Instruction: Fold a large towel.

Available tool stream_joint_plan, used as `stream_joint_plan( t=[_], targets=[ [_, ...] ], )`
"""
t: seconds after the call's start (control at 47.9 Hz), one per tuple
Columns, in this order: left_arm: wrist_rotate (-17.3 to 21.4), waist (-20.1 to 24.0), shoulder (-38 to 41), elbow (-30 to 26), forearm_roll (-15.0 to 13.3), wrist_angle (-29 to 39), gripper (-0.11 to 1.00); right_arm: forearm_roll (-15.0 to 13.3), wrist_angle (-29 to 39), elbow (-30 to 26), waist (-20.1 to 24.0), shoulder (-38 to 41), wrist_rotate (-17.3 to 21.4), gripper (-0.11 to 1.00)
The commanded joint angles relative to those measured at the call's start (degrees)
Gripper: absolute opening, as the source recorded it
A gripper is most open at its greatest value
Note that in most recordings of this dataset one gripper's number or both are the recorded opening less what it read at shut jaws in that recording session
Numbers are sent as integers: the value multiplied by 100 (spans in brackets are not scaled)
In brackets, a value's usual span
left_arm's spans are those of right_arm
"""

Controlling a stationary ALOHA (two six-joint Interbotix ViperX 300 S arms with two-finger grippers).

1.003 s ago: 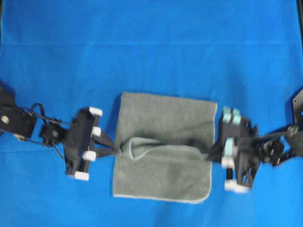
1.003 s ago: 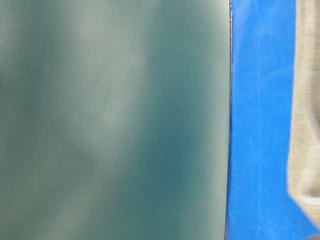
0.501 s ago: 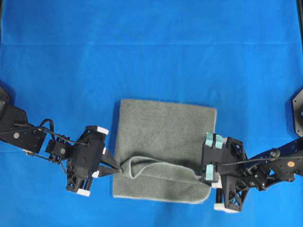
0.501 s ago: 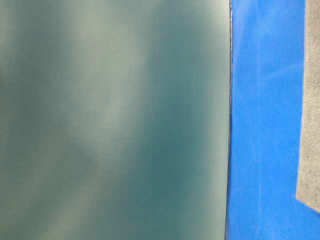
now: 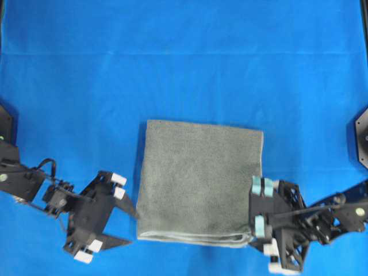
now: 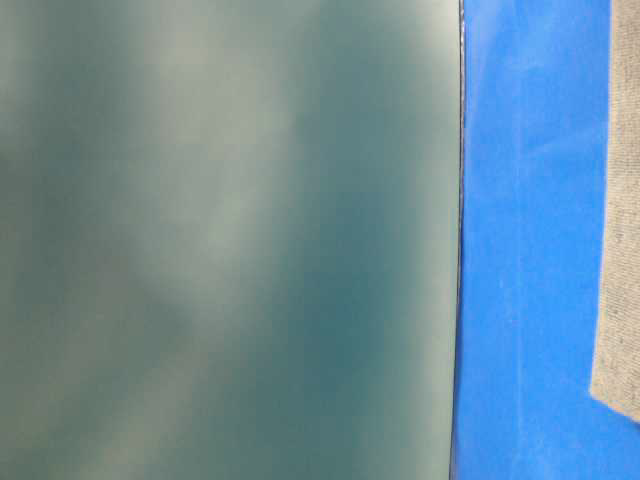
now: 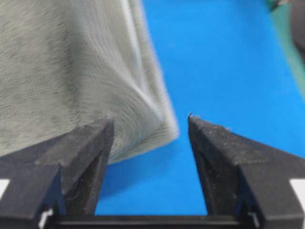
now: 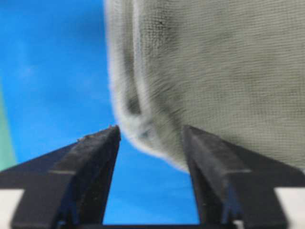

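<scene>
Folded towel point(image 5: 198, 181) flat on the blue cloth point(image 5: 184, 63), both grippers open at its near corners.

The towel lies squarely in the middle of the cloth, doubled over, its layered edge along the side nearest the arms. The left gripper point(image 5: 125, 227) sits just off the towel's near-left corner, its fingers point(image 7: 83, 152) spread wide with nothing between them; in the left wrist view the corner point(image 7: 157, 129) hangs just ahead of the fingertips, a bit toward the right finger, apart from both. That arm reaches in low from the left, angled toward the corner. The right gripper point(image 8: 150, 138) is likewise spread and holds nothing; the rounded near-right corner point(image 8: 138, 126) sits right at its fingertips, touching or nearly so. Its arm comes in low from the right, hand tight against the towel's edge.
</scene>
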Motion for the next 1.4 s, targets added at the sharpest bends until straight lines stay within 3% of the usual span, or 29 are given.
stream_joint_plan(
  t=[0.0, 0.125, 0.292, 0.689, 0.794, 0.982, 1.233, 1.379],
  targets=[
    [0, -193, -325, -18, 9, 26, 56, 18, -35, -149, 88, -79, -9, 53],
    [26, -211, -686, 9, 9, 114, 55, -53, 97, -202, 88, -272, -35, 54],
    [114, -35, -1582, 0, 18, 466, 55, -554, 677, -299, 88, -949, -35, 54],
    [343, 738, -3981, 158, 70, 1872, 55, -2672, 2276, -316, 79, -2909, -18, 53],
    [598, 1028, -4676, 325, 70, 2153, 55, -3050, 2496, -123, 79, -3489, -9, 53],
    [984, 1450, -5792, 527, 70, 2865, 55, -3454, 2962, 316, 79, -4685, 123, 53],
    [976, 2109, -6688, 1081, 70, 3419, 53, -4140, 3366, 1266, 79, -5906, 677, 53],
    [923, 2540, -7128, 1591, 62, 3489, 53, -4289, 3472, 1934, 79, -6372, 1169, 53]
  ],
)
